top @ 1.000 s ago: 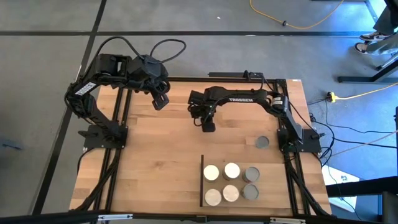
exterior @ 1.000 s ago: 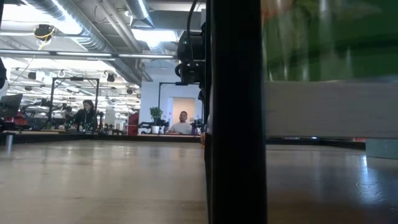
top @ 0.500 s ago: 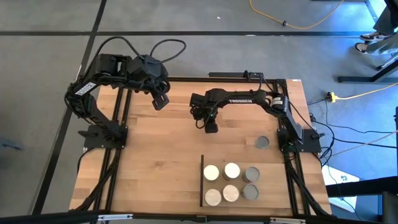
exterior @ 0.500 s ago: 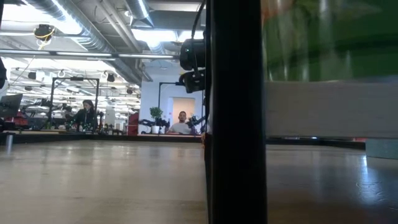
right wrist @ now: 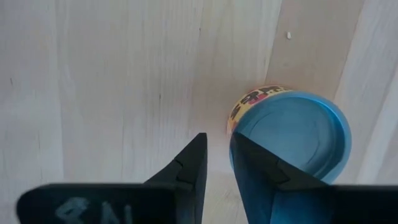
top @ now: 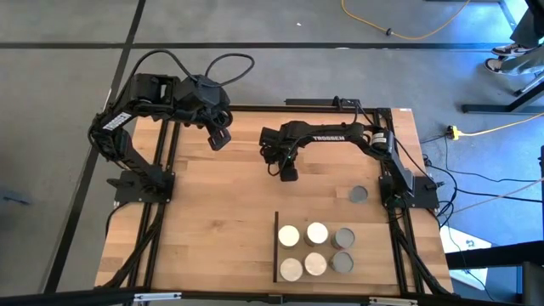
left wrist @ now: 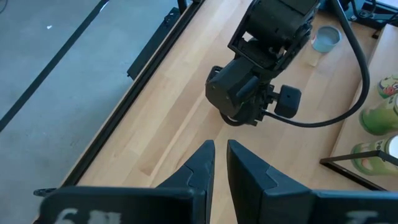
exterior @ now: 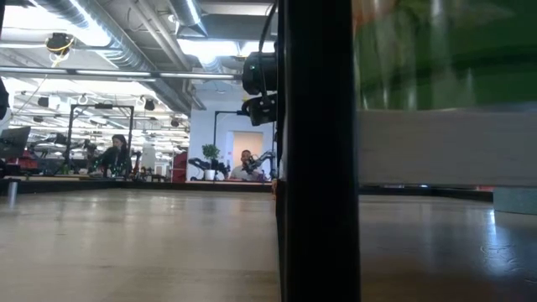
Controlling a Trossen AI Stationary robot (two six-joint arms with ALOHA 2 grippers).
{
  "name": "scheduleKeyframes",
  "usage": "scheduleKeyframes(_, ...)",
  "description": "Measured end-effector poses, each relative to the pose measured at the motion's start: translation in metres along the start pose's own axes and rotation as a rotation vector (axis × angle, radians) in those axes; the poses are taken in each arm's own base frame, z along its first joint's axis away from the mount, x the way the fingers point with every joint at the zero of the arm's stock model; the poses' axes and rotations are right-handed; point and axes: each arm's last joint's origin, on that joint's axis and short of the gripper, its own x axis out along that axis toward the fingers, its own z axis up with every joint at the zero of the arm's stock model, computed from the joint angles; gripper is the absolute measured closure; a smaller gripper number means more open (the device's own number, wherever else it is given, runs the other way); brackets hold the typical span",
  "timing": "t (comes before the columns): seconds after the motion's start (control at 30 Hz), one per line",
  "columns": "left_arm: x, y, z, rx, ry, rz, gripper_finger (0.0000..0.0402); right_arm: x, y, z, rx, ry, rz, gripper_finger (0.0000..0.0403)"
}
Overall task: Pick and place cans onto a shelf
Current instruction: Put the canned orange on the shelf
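Observation:
Several cans (top: 316,249) with white or grey tops stand in two rows on the shelf (top: 367,255), right of its black strip (top: 276,246). One grey-topped can (top: 359,195) stands alone on the table near the right arm's base. My right gripper (top: 288,175) points down over the table's middle, partly open. In the right wrist view a can with a pale blue top and a yellow-and-red side (right wrist: 292,134) stands right beside my right gripper (right wrist: 216,138). My left gripper (top: 219,140) hangs shut and raised at the far left, holding nothing (left wrist: 219,144). My right gripper points down with one finger (right wrist: 249,165) next to the blue-topped can's rim (right wrist: 239,127). That finger hides the spot, so I cannot tell whether it touches the can. The can stands upright on the table, outside the fingers.
Black frame rails (top: 161,195) run along both sides of the table. Bare wood lies left of the shelf strip and in front of my left arm. In the low view a dark upright bar (exterior: 319,151) close to the camera blocks the middle. People sit in the room behind.
My right gripper has tipped a little and settled slightly lower over the table's middle, then held still. The cans and my left arm have kept their places.

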Motion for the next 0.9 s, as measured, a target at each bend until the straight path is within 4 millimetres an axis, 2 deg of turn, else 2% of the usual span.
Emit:
scheduleKeyframes(0.37, 0.0, 0.0, 0.0, 0.0, 0.0, 0.0, 0.0365, -0.005, -0.001, 0.001, -0.03, 0.008, -0.01, 0.0322)
scheduleKeyframes(0.9, 0.0, 0.0, 0.0, -0.002, 0.0, 0.0, 0.0365, -0.006, -0.014, -0.005, -0.006, 0.01, 0.014, 0.0322)
